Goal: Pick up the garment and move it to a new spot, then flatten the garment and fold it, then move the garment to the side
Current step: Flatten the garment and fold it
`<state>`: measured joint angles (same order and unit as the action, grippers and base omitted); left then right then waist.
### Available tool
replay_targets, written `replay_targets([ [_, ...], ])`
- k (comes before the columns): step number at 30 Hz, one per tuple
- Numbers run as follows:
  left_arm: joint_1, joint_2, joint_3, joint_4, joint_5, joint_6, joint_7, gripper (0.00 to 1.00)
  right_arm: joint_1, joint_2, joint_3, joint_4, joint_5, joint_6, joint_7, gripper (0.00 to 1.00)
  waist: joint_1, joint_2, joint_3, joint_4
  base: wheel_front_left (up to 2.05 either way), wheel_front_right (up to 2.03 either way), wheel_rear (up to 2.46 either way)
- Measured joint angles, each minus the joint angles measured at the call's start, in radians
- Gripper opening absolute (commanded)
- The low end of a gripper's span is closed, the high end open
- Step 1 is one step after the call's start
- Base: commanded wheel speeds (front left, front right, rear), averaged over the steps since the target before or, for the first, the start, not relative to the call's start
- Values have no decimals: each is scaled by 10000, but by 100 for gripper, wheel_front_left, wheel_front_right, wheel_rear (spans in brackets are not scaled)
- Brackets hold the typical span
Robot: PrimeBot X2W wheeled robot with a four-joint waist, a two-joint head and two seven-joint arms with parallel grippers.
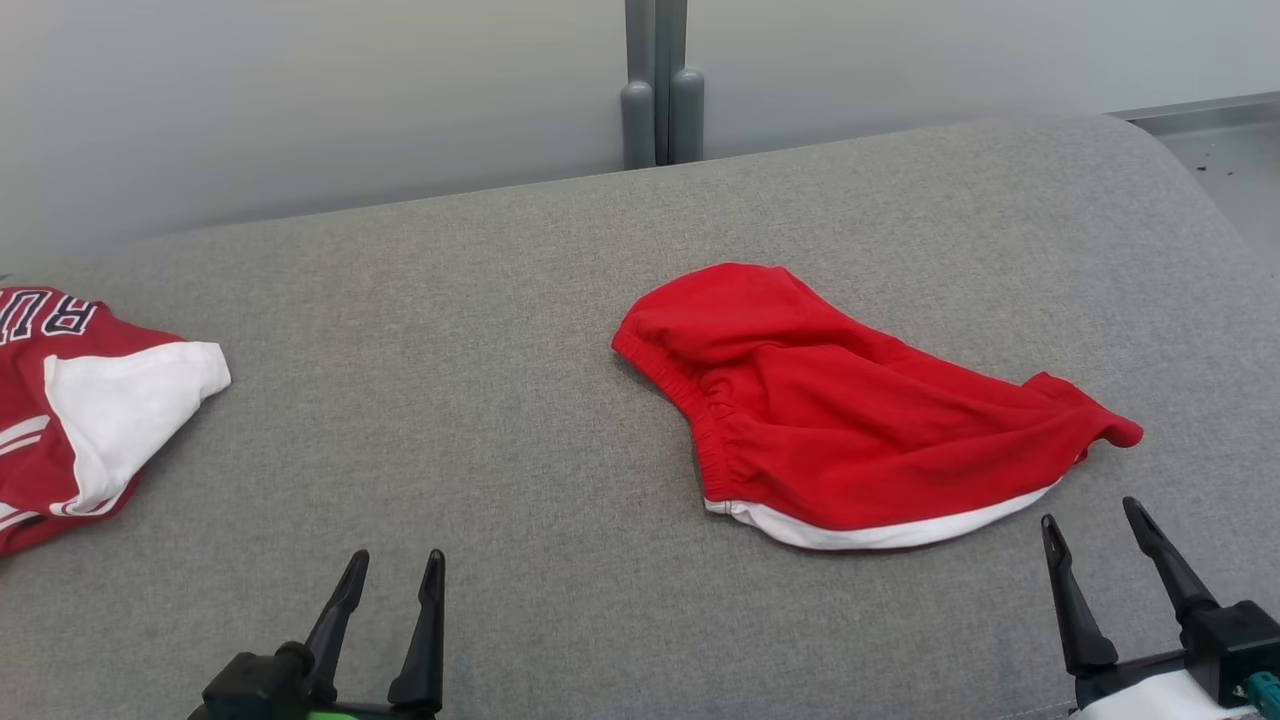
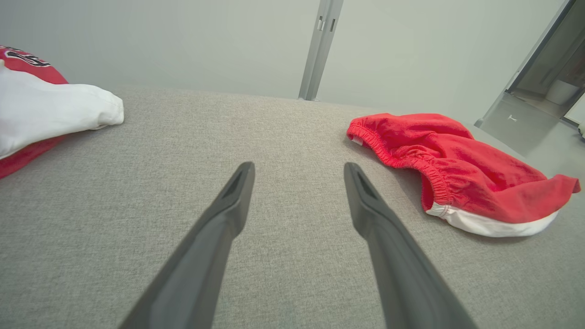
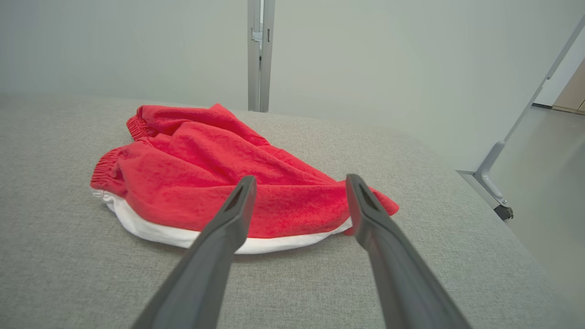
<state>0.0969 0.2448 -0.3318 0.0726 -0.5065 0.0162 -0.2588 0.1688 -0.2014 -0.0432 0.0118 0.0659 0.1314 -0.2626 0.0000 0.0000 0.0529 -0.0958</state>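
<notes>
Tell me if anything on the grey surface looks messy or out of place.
The red garment lies crumpled, not flat, waistband bunched and a white layer showing along the near edge. Nothing looks spilled or damaged.

The grey padded surface has a broad bare strip running from its near edge to its far edge, between the red-and-white jersey at the left edge and the crumpled red shorts right of the middle. The left gripper, fingers apart, sits at the near edge facing this strip. The right gripper, fingers apart, sits by the near right corner, just short of the shorts' white hem. Bare cloth surrounds the shorts on every side. A grey post stands behind the far edge.
</notes>
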Motion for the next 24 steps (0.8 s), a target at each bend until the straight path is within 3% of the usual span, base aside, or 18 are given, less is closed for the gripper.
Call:
replay_targets([
  [6, 337, -127, 412, 115, 353, -382, -23, 100, 410, 663, -370, -67, -245, 0, 0, 100, 0, 0, -171, 67, 0, 0, 0],
  [12, 468, -384, 600, 272, 639, -740, -25, 100, 500, 779, -435, 2, -341, 0, 0, 100, 0, 0, -189, 139, 0, 0, 0],
  [18, -209, -474, -428, 880, 769, -1229, 272, 100, 114, 587, -566, 88, -343, 0, 0, 100, 0, 0, 29, 150, 0, 0, 0],
  [24, -1662, -619, -1599, 1770, 780, -1407, 840, 100, -626, 155, -616, 608, -345, 0, -2, 100, 0, 0, 476, 54, 0, 0, 0],
])
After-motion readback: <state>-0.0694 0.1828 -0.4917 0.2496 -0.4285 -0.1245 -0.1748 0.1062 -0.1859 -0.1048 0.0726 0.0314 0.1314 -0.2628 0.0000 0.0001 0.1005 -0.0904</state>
